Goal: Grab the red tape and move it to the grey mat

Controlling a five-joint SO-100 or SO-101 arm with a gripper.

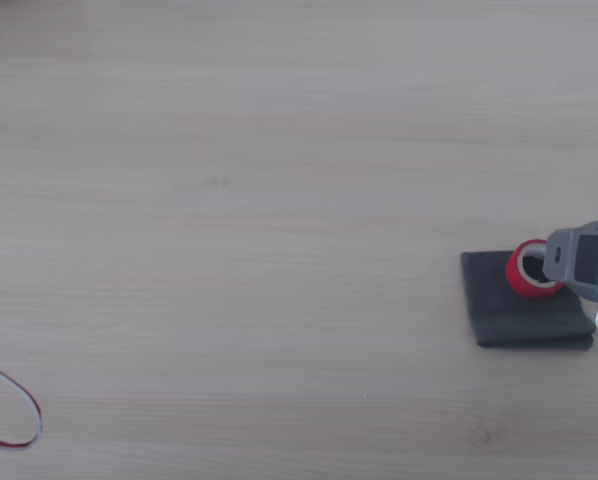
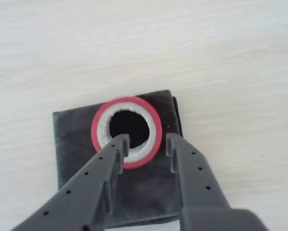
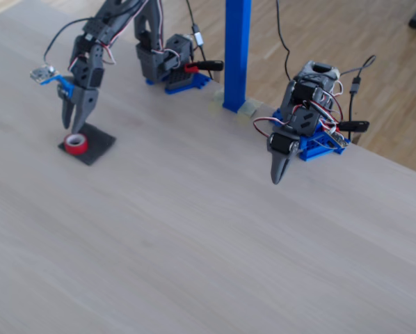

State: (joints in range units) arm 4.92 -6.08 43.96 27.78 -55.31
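The red tape (image 2: 126,103), a ring with a pale core, lies flat on the grey mat (image 2: 72,144). In the wrist view my gripper (image 2: 146,144) hangs over its near side, open: one fingertip sits above the core's edge, the other outside the red rim. In the other view the tape (image 1: 519,272) rests on the mat (image 1: 499,305) at the right, partly covered by the gripper (image 1: 552,262). In the fixed view the gripper (image 3: 69,126) points down just above the tape (image 3: 74,144) on the mat (image 3: 98,142).
A second arm (image 3: 284,149) stands on a blue base at the table's far edge, right of a blue post (image 3: 236,56). A red-and-white wire loop (image 1: 19,410) lies at the lower left in the other view.
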